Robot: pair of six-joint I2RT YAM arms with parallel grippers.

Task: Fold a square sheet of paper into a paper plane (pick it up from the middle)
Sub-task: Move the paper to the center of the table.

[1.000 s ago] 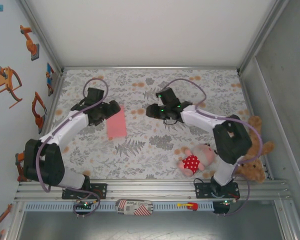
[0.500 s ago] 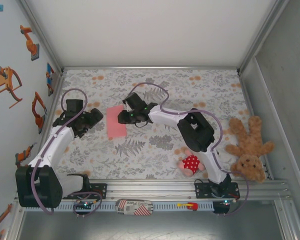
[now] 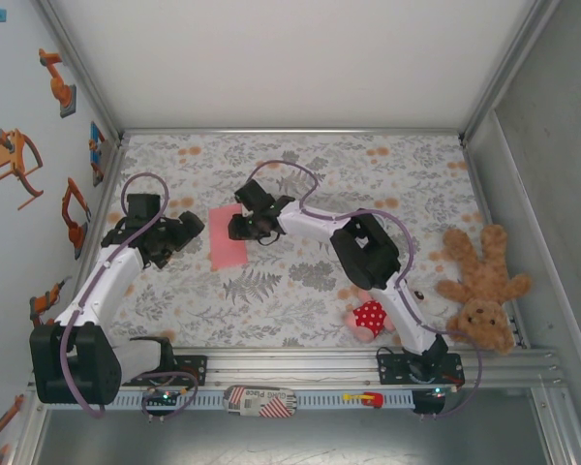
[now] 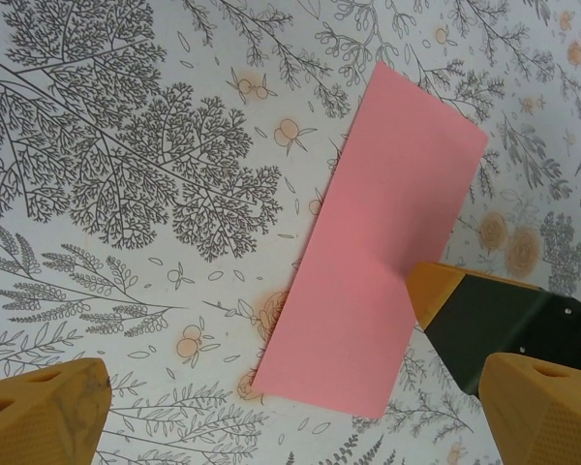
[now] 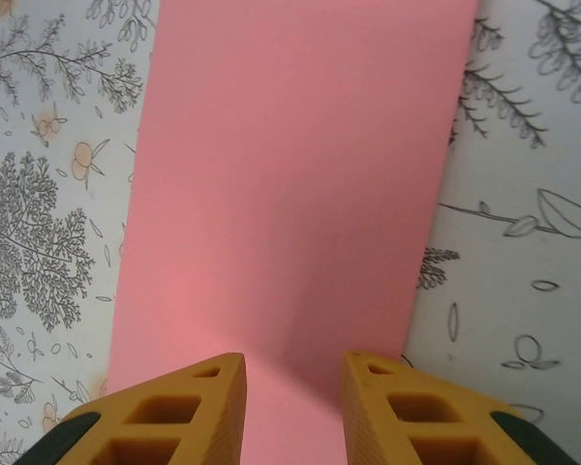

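Paper (image 3: pixel 228 237), salmon-pink, lies flat on the flowered tablecloth (image 3: pixel 300 281), well to the left of the pink plush doll (image 3: pixel 371 316) and farther from the arm bases than the doll is. It shows as a narrow rectangle, not a square, so I judge one half-fold made and the plane far from done. In the overhead view its long axis runs roughly front to back, leaning a little.

The right gripper (image 3: pixel 234 230) sits at the edge of the paper that faces the doll, about halfway along that long side. The left gripper (image 3: pixel 194 229) hangs just off the edge turned away from the doll, apart from the paper. So the right one is nearer, and the coming move turns on it.

In the right wrist view, the right gripper (image 5: pixel 292 402) has its jaws at a narrow gap. Flat pink paper (image 5: pixel 290 174) shows through the gap and stretches straight ahead, with nothing pinched up between the jaws. Whether the tips press on the paper I cannot tell from there.

The left wrist view adds that one yellow fingertip (image 4: pixel 434 291) of the right gripper meets the long edge of the paper (image 4: pixel 368 271) beside a soft shadow. The left gripper (image 4: pixel 292 412) has its jaws spread wide and empty, with the paper lying ahead of its tips.
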